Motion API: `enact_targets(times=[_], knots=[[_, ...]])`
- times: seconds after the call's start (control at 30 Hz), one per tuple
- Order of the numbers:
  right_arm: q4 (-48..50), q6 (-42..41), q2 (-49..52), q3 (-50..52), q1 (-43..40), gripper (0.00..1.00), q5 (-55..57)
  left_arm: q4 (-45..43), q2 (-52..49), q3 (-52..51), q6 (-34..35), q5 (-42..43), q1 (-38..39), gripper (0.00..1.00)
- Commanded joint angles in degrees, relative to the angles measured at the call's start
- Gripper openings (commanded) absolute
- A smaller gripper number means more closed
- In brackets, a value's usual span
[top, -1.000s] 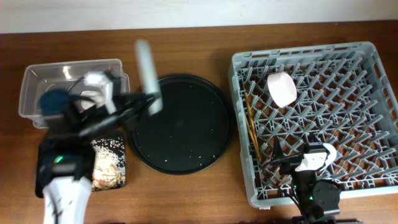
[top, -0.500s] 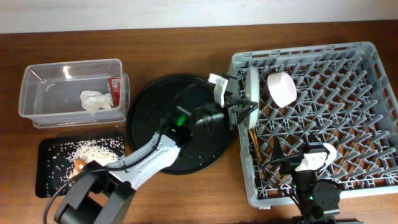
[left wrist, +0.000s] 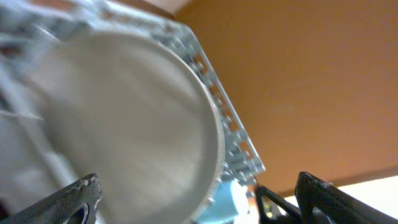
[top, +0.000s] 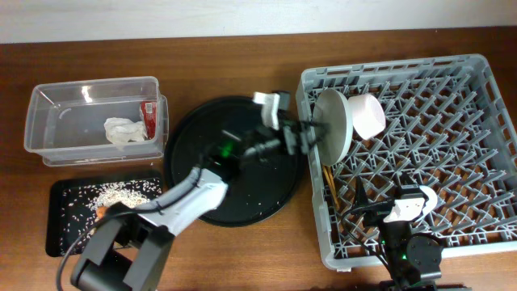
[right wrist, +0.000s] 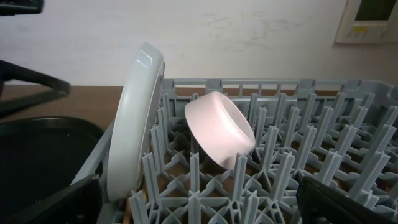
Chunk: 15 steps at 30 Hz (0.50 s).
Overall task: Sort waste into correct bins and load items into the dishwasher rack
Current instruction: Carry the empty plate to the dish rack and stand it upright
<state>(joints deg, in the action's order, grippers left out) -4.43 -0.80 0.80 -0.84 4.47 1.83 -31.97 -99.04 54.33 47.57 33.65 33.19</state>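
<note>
The pale round plate [top: 334, 132] stands on edge at the left side of the grey dishwasher rack [top: 452, 89], leaning toward the white bowl [top: 367, 115]. My left gripper [top: 310, 135] is at the rack's left wall beside the plate, open. In the left wrist view the blurred plate [left wrist: 124, 124] fills the space between the wide-apart fingers [left wrist: 74, 199] of my left gripper [left wrist: 205, 208]. A blurred light-blue shape [left wrist: 227, 202] lies past its rim. Chopsticks [top: 327, 174] lie in the rack. My right gripper [right wrist: 199, 211] is open and empty, low over the rack, facing the plate [right wrist: 134, 124] and bowl [right wrist: 221, 127].
A large round black tray [top: 234, 174] lies between the bins and the rack, under my left arm. The clear tub [top: 48, 121] holds a white napkin [top: 123, 129] and a red packet [top: 149, 115]. The shallow black tray [top: 60, 234] holds rice [top: 121, 191].
My left arm swung from the bins across the round tray to the rack carrying the plate, stood it on edge there, and its jaws opened. The right arm stayed still.
</note>
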Motion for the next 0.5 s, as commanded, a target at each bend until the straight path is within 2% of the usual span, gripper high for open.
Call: enact_targets(times=[0.0,0.03,0.1,0.2,0.27,0.33,0.43,0.47], knots=[[-0.3,0.4,-0.4,0.4,-0.4,0.98,-0.1,-3.0,-0.2,0.3,-12.8,7.3,-7.2,0.99],[-0.3,0.4,-0.4,0.4,-0.4,0.98,-0.1,-3.8,0.2,0.3,-16.9,9.1,-9.0,0.99],[-0.3,0.4,-0.4,0.4,-0.4,0.98,-0.1,-2.8,3.9,0.3,-17.4,13.2,-14.8,0.99],[-0.3,0.4,-0.4,0.4,-0.4,0.98,-0.1,5.0,11.3,0.3,-23.1,15.7,-19.4,0.99],[-0.3,0.4,-0.4,0.4,-0.4,0.98,-0.1,14.3,18.5,0.3,-26.7,15.6,-21.9,0.99],[-0.3,0.4,-0.4,0.4,-0.4,0.98,-0.1,25.4,28.6,0.3,-33.1,13.0,-24.9,0.99],[-0.3,0.4,-0.4,0.4,-0.4,0.98,-0.1,42.6,42.9,0.3,-45.9,4.6,-28.7,0.99],[-0.3,0.4,-0.4,0.4,-0.4,0.98,-0.1,49.9,48.3,0.3,-52.7,-0.8,-29.5,0.99]])
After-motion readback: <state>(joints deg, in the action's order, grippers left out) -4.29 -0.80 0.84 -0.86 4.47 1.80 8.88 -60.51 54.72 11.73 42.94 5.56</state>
